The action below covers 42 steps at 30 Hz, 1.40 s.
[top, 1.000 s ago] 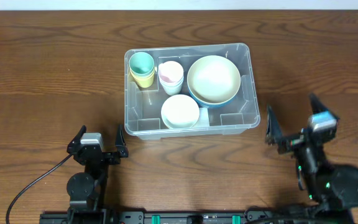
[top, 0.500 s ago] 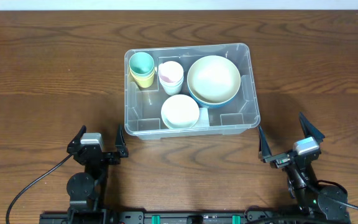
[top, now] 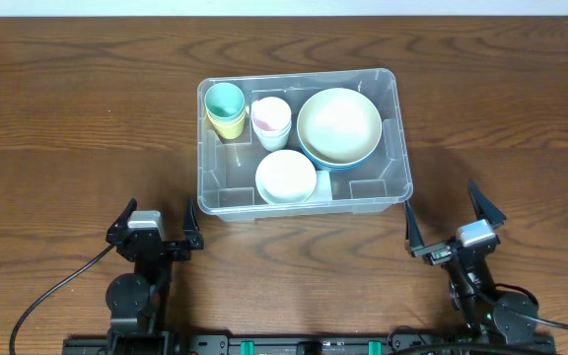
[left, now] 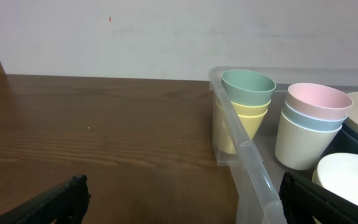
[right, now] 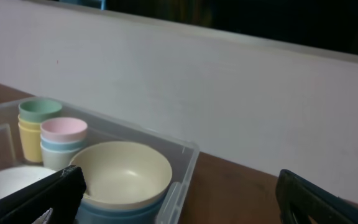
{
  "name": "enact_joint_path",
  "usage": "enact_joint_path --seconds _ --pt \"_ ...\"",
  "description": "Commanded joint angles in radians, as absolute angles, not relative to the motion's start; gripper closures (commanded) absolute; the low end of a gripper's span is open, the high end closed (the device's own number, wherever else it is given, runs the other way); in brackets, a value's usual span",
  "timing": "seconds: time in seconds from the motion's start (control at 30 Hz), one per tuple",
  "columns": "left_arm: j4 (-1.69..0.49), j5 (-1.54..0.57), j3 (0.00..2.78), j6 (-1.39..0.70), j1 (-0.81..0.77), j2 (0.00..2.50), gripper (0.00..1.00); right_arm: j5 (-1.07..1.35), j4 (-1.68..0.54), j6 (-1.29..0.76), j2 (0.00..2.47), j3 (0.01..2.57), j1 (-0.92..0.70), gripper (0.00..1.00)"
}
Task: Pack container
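Note:
The clear plastic container point(top: 401, 148) stands mid-table. Inside it are a green cup on a yellow one point(top: 225, 103), a pink cup on pale ones point(top: 271, 119), a cream bowl on a blue bowl point(top: 338, 126) and a white bowl point(top: 285, 177). My left gripper point(top: 159, 210) sits open near the front edge, left of the container and empty. My right gripper point(top: 443, 204) is open just off the container's front right corner, also empty. The left wrist view shows the container's rim point(left: 247, 155) and the green cup point(left: 247, 87). The right wrist view shows the cream bowl point(right: 123, 171).
Brown wooden table point(top: 67, 118) all around the container. A white wall point(right: 229, 93) runs behind the far edge. A black cable point(top: 47, 296) trails from the left gripper toward the front left.
My right gripper has drawn back toward the front edge and a little left, staying open. The left arm and the container's contents have not moved.

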<state>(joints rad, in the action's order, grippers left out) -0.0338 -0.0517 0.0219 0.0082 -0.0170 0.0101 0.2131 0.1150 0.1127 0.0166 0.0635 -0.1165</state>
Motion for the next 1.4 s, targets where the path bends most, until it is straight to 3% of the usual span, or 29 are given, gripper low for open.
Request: enact_joint_path --seconds 0.0,0.33,1.37 --pt "-0.069 -0.041 0.004 0.022 -0.02 0.004 0.02 0.237 0.117 0.121 0.005 0.015 -0.105 0.01" --pt "-0.069 -0.041 0.004 0.022 -0.02 0.004 0.02 0.163 -0.061 0.163 0.005 0.006 -0.104 0.01" --pt "-0.069 -0.041 0.004 0.022 -0.02 0.004 0.02 0.138 -0.062 0.199 0.005 0.006 -0.051 0.01"
